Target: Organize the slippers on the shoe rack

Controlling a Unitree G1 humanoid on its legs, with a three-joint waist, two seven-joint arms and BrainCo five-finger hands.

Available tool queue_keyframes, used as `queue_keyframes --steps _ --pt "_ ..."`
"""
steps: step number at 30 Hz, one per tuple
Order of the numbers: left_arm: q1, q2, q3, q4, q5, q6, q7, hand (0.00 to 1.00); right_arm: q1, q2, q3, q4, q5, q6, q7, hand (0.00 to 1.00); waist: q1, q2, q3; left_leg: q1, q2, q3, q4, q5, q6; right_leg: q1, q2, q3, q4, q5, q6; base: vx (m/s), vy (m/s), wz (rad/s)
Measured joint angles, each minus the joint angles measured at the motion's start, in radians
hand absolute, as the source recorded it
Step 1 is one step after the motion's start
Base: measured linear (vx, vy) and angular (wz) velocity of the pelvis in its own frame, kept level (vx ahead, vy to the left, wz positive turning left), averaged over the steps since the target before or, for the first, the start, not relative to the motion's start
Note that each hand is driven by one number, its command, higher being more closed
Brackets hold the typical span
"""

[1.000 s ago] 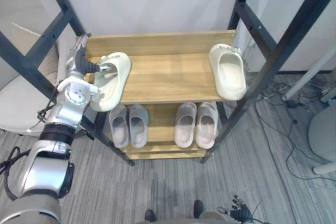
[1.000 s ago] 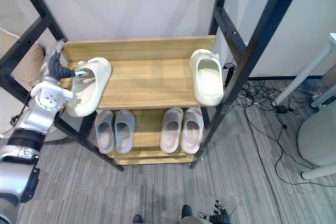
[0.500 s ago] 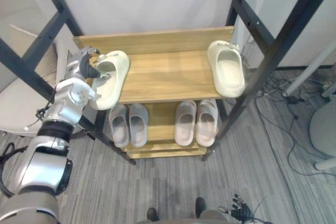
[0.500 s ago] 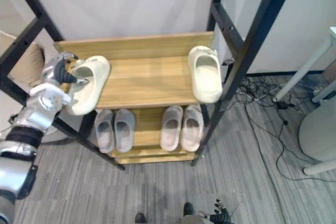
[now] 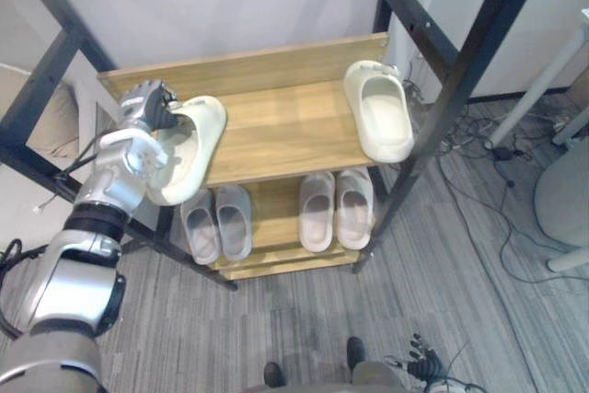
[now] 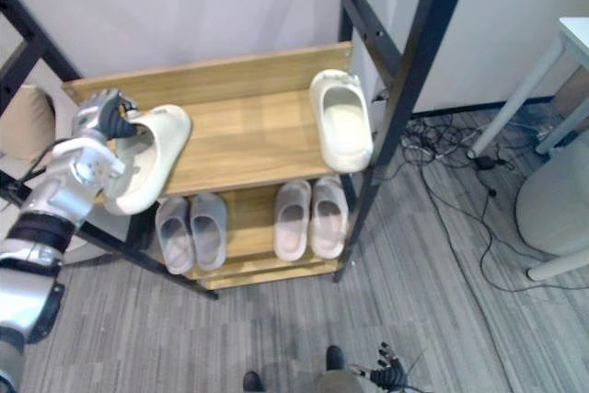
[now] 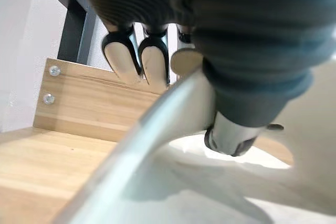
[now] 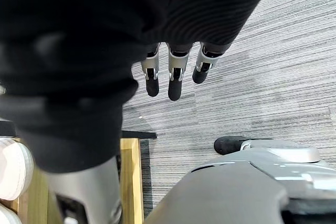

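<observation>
A cream slipper lies at the left end of the rack's wooden top shelf, its front overhanging the shelf edge. My left hand is shut on its outer rim near the opening; in the left wrist view the fingers curl over the slipper's rim and the thumb sits inside. The matching cream slipper rests at the shelf's right end, toe toward the back. My right hand hangs open over the carpet, holding nothing.
Two pairs of grey slippers stand on the lower shelf. Black frame posts flank the rack. Cables lie on the carpet at the right, beside a round white object. A pale cushion sits at the left.
My left hand's fingers have curled from straight to shut on the left slipper's rim. The camera has shifted; the slippers stay in place on the shelf.
</observation>
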Motion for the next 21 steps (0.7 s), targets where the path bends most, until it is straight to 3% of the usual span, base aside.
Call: queue_keyframes --steps 11,17,21 --pt "-0.06 -0.18 -0.012 -0.031 -0.096 0.001 0.018 1.0 0.005 -0.002 -0.015 -0.034 0.001 0.001 -0.018 0.0 -0.025 0.028 0.015 0.001 -0.008 -0.001 0.0 0.0 0.0 0.015 -0.006 0.002 -0.037 0.032 0.005 -0.03 0.0 -0.01" --pt "-0.076 -0.223 -0.005 -0.03 -0.114 0.015 0.075 1.0 0.007 -0.003 -0.031 -0.054 0.002 0.007 -0.022 0.0 -0.034 0.047 0.026 -0.003 -0.004 0.022 -0.002 0.0 0.0 0.001 -0.001 0.019 -0.046 0.044 0.002 -0.02 -0.012 -0.11" --pt "-0.105 -0.246 0.06 -0.014 -0.124 0.038 0.099 1.0 0.007 -0.002 -0.037 -0.064 0.003 0.011 -0.026 0.0 -0.034 0.051 0.032 -0.017 -0.004 0.064 -0.006 0.0 0.0 -0.037 0.004 0.064 -0.046 0.058 0.002 -0.02 -0.006 -0.28"
